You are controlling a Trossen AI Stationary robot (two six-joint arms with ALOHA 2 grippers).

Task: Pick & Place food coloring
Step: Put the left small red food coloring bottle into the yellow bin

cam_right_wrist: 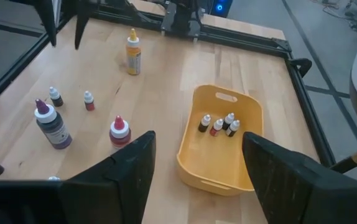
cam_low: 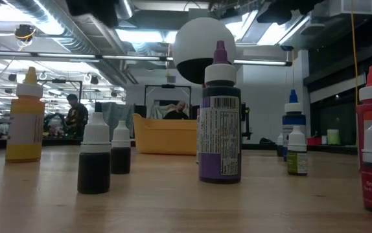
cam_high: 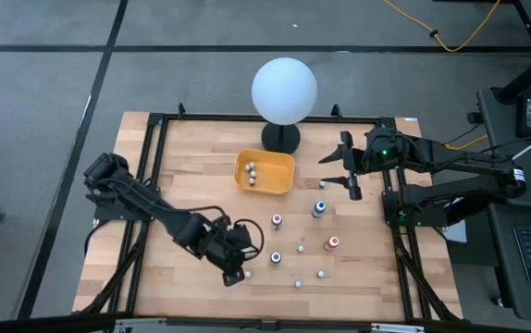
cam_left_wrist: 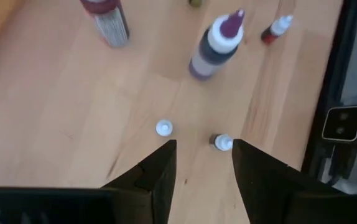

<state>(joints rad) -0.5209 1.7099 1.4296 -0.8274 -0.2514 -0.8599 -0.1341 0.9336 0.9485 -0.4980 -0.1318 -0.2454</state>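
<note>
The left arm reaches low across the wooden table (cam_high: 154, 166) from its left edge toward the front, its left tool (cam_high: 239, 262) angled down at the boards with fingers (cam_left_wrist: 160, 171) spread and nothing between them. Just ahead of the fingertips stand 2 small white-capped bottles (cam_left_wrist: 163, 128), one just beside the right-hand finger; beyond them are a larger purple-topped bottle (cam_left_wrist: 216, 43) and a small red one (cam_left_wrist: 274, 31).

The right arm is folded at the table's right rear, its right tool (cam_high: 351, 171) raised near the tray with fingers (cam_right_wrist: 129, 168) held wide apart, gripping nothing.

The food coloring (cam_high: 276, 258) is scattered upright over the front middle of the table: a pink-topped bottle (cam_high: 277, 221), a blue-topped bottle (cam_high: 319, 209), a red-topped bottle (cam_high: 332, 243) and several tiny pale-capped ones near the front edge. Others already lie inside the yellow tray (cam_high: 284, 171), where the right wrist view shows 4 small bottles (cam_right_wrist: 219, 124) clustered together. An orange bottle (cam_right_wrist: 132, 55) stands apart near the table's left side. A white globe (cam_high: 284, 90) on a black base sits behind the tray.
</note>
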